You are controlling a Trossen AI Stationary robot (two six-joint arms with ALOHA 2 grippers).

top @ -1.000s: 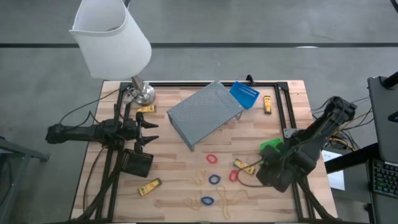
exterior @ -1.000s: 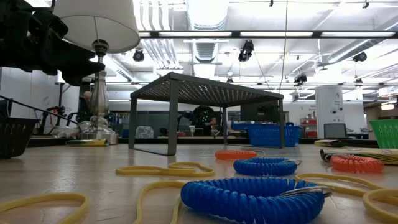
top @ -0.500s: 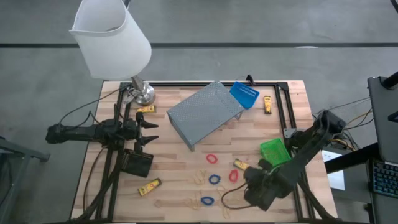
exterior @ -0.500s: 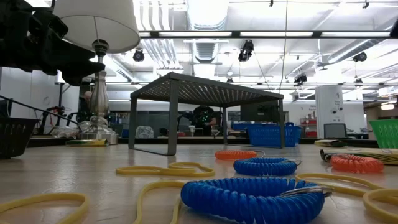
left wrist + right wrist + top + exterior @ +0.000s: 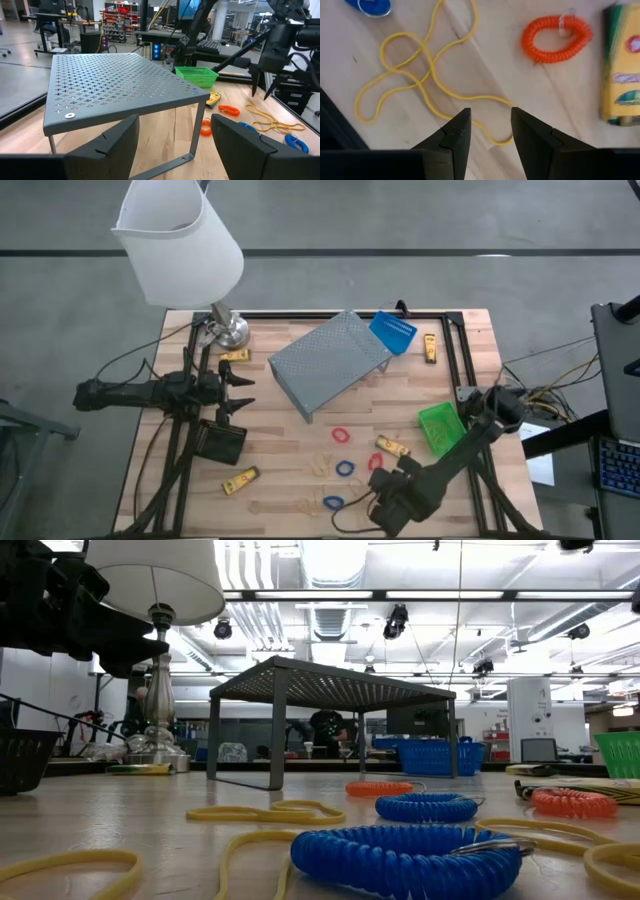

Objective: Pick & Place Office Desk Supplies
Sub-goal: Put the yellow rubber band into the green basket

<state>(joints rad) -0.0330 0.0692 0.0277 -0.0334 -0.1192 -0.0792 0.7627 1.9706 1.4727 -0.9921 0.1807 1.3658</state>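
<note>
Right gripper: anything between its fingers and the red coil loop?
Only a strand of yellow cord on bare wood; right wrist view shows right gripper short of the red coil loop.

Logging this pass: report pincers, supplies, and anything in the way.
Right pincer open over yellow cord, red loop close by. Left pincer open, idle near black bin. Nothing held. Nothing blocking.

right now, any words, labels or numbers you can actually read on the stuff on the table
None can be read.
Yellow oblong box beside the orange coiled ring: printed red and green marks, too blurred to read.
Other yellow oblong boxes: dark marks, too small to read.
Green square bin, blue square bin, black square bin: no lettering shows.
</note>
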